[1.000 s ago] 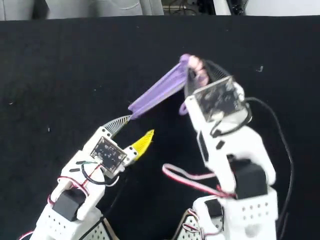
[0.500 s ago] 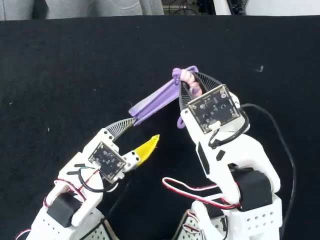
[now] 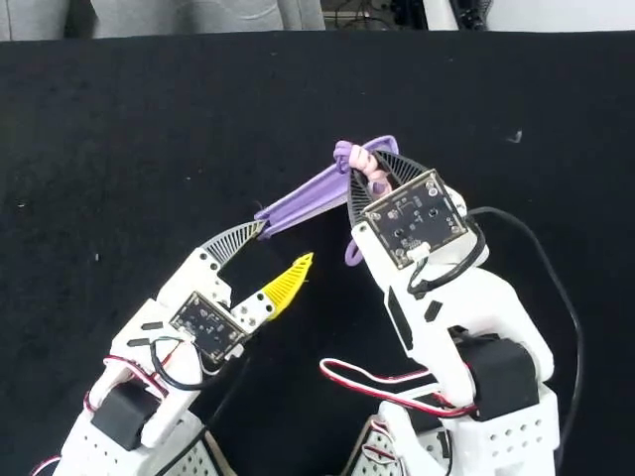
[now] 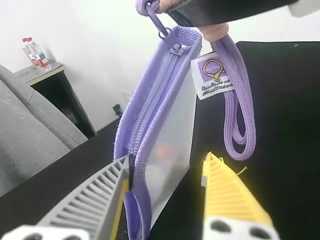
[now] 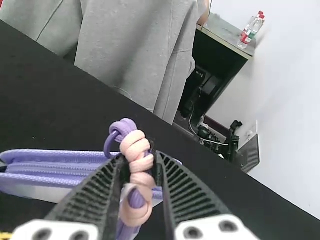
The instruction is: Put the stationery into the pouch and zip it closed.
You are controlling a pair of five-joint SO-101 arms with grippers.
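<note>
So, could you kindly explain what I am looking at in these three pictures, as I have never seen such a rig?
These are two small white robot arms at a black table. One picture looks down from above; each of the other two comes from a camera on an arm's wrist. The right pincer, with black fingers, is shut on the pink zip pull of a purple pouch. The left pincer, one finger grey and one yellow, is open at the pouch's other end. A purple strap hangs from the pouch.
</note>
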